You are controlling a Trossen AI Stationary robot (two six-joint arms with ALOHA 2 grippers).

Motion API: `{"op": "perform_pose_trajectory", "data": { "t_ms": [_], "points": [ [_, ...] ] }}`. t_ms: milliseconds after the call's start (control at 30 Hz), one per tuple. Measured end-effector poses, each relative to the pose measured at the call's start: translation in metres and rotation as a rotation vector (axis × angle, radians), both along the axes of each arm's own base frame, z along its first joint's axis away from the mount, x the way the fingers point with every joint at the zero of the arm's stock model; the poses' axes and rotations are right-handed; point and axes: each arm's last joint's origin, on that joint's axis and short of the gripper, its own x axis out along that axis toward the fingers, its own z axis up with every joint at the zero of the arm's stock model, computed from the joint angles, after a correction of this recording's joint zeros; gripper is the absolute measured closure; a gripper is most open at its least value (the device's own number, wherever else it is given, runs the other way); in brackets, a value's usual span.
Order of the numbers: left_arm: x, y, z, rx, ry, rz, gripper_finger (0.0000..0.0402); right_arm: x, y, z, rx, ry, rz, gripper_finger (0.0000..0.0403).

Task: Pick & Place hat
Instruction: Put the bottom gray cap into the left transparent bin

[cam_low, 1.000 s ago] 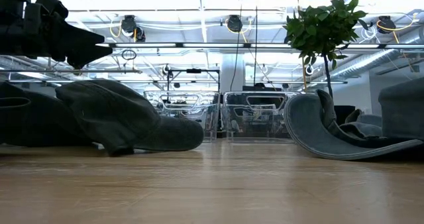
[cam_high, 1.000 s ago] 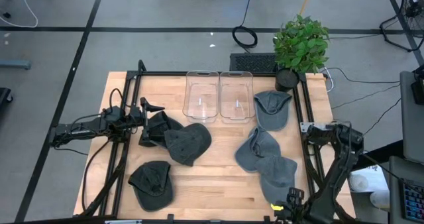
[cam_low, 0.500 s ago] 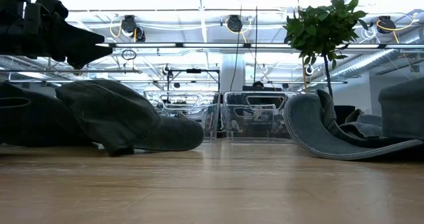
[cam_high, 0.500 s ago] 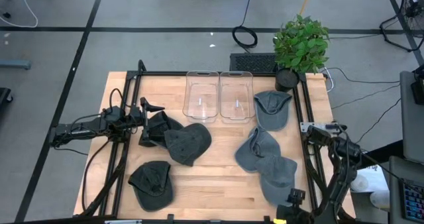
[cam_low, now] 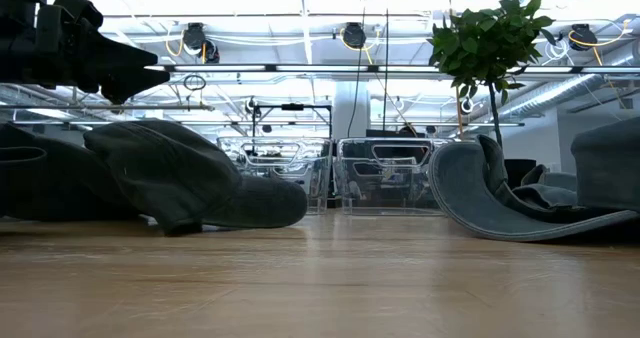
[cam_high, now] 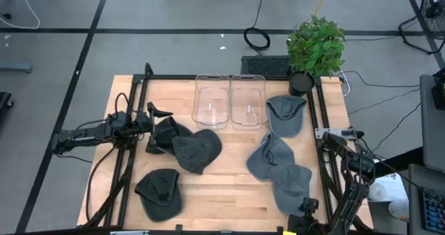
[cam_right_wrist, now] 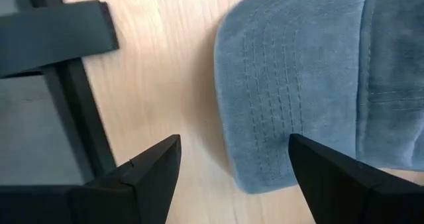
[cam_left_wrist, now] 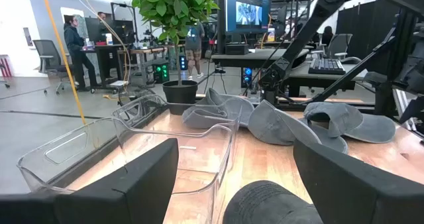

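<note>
Several caps lie on the wooden table. Dark ones sit at the left. Grey-blue ones sit at the right, and the nearest grey-blue hat lies flat by the near right corner. My right gripper points down over that hat's brim, open, its fingers standing above the brim's edge and the bare wood without touching either. My left gripper waits level and open at the table's left, above a dark cap.
Two clear plastic bins stand side by side at the far middle. A potted plant stands at the far right corner. A black frame rail runs along the table's right edge, close to my right gripper.
My right arm has folded lower toward the near right corner, and its gripper has tipped further downward over the nearest grey-blue hat. The hats have not moved.
</note>
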Motion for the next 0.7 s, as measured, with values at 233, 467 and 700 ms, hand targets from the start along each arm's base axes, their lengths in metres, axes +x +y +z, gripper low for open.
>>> {"op": "perform_pose_trajectory", "data": {
  "t_ms": [233, 467, 700],
  "points": [
    [0.000, 0.000, 0.000, 0.000, 0.000, 0.000, 0.0096, 0.003, 0.006, -0.006, -0.097, -0.011, 0.017, 0.0136],
    [0.000, 0.000, 0.000, 0.000, 0.000, 0.000, 0.0096, 0.001, 0.004, -0.016, -0.182, -0.015, 0.014, 0.0136],
    [0.000, 0.000, 0.000, 0.000, 0.000, 0.000, 0.0096, -0.003, 0.003, -0.030, -0.304, -0.036, 0.052, 0.0146]
  ]
}}
